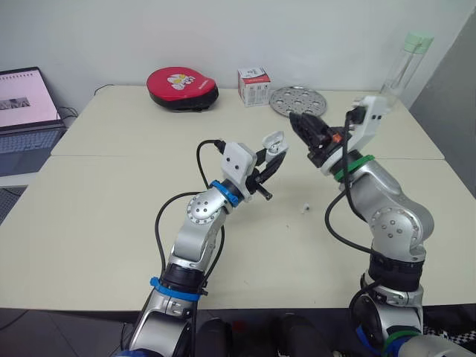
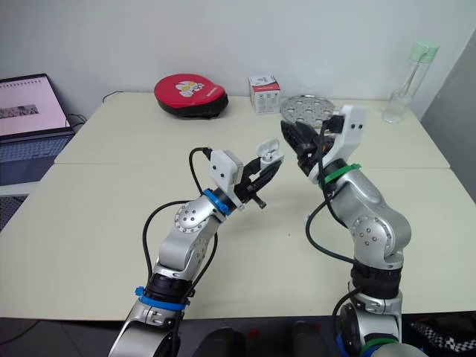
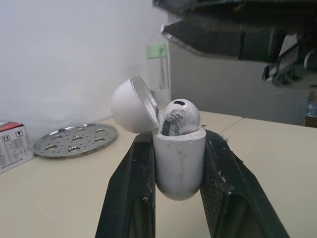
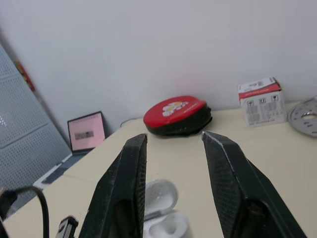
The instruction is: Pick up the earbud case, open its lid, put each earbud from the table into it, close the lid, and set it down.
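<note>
My left gripper [image 1: 273, 158] is raised above the table's middle and shut on the white earbud case [image 1: 274, 140]. The case's lid [image 3: 130, 105] is tipped open. One white earbud [image 3: 181, 117] sits in the case with its head sticking out. My right gripper [image 1: 300, 125] hangs open and empty just right of the case, a little above it, apart from it. Its own view shows the open case [image 4: 161, 207] below between its fingers [image 4: 130, 173]. A second small white earbud [image 1: 305, 207] lies on the table under the right arm.
At the table's back edge are a red round pouch [image 1: 182, 88], a small white-and-red box [image 1: 253, 86], a perforated metal disc [image 1: 297, 100] and a clear bottle [image 1: 404, 65]. A laptop [image 1: 26, 111] stands off the table's left side.
</note>
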{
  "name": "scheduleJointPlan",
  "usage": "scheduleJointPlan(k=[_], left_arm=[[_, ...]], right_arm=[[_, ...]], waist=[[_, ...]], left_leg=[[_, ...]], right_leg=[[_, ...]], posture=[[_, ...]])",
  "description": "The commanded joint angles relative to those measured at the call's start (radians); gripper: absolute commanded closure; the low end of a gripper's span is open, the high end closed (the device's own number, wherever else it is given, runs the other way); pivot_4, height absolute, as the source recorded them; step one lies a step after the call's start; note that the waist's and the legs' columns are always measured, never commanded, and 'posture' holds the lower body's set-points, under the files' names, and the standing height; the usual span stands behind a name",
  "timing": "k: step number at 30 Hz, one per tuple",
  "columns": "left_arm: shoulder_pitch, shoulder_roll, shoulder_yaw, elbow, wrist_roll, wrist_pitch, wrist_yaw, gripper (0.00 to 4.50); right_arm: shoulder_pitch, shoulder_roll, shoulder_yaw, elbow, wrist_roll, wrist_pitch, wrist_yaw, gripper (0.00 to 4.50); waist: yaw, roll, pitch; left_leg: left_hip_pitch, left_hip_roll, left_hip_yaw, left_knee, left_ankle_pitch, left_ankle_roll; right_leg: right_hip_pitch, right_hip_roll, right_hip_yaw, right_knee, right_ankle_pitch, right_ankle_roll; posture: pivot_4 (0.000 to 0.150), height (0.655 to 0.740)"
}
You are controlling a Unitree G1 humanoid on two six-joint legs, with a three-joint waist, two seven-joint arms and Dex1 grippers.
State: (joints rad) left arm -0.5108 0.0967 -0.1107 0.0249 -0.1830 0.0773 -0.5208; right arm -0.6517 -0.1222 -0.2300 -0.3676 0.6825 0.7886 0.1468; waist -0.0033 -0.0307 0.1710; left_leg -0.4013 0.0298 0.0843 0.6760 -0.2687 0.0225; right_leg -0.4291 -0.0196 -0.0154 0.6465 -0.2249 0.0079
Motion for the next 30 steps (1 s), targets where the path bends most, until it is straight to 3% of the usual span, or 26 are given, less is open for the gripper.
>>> scheduleJointPlan(k=[1, 8, 20, 24, 30], left_arm=[[-0.002, 0.038, 0.061, 0.004, -0.019, -0.018, 0.009, 3.73], [0.019, 0.127, 0.120, 0.008, -0.035, -0.020, -0.010, 3.73], [0.099, 0.170, 0.126, -0.079, -0.058, 0.017, -0.038, 3.73], [0.106, 0.175, 0.125, -0.084, -0.061, 0.021, -0.039, 3.73], [0.116, 0.177, 0.126, -0.100, -0.063, 0.024, -0.027, 3.73]], right_arm=[[-0.045, -0.039, -0.043, 0.012, 0.013, -0.043, 0.004, 2.70], [0.049, -0.233, 0.043, 0.076, -0.106, -0.069, 0.125, 2.70], [0.288, -0.622, 0.136, 0.155, -0.218, -0.170, 0.551, 2.70], [0.266, -0.650, 0.158, 0.228, -0.255, -0.220, 0.611, 2.70], [0.280, -0.564, 0.166, 0.220, -0.267, -0.241, 0.580, 2.70]], waist=[[0.000, 0.000, 0.000], [0.001, 0.000, 0.000], [0.001, -0.001, 0.000], [0.000, -0.001, 0.000], [0.002, -0.001, 0.000]], left_leg=[[0.000, 0.000, 0.000, 0.000, 0.000, 0.000], [0.000, 0.000, 0.000, 0.000, 0.000, 0.000], [0.000, 0.000, 0.001, 0.000, -0.001, 0.001], [0.001, 0.000, 0.001, 0.000, -0.001, 0.001], [0.000, 0.000, 0.001, 0.000, -0.001, 0.001]], right_leg=[[0.000, 0.000, 0.000, 0.000, 0.000, 0.000], [0.000, 0.000, 0.000, -0.001, 0.000, 0.000], [0.000, -0.001, 0.000, -0.002, -0.001, 0.001], [0.000, -0.001, 0.001, -0.001, 0.000, 0.001], [0.000, 0.000, 0.001, -0.001, 0.000, 0.001]], posture=[[0.150, 0.7400], [0.150, 0.7400], [0.150, 0.7400], [0.150, 0.7400], [0.150, 0.7400]])
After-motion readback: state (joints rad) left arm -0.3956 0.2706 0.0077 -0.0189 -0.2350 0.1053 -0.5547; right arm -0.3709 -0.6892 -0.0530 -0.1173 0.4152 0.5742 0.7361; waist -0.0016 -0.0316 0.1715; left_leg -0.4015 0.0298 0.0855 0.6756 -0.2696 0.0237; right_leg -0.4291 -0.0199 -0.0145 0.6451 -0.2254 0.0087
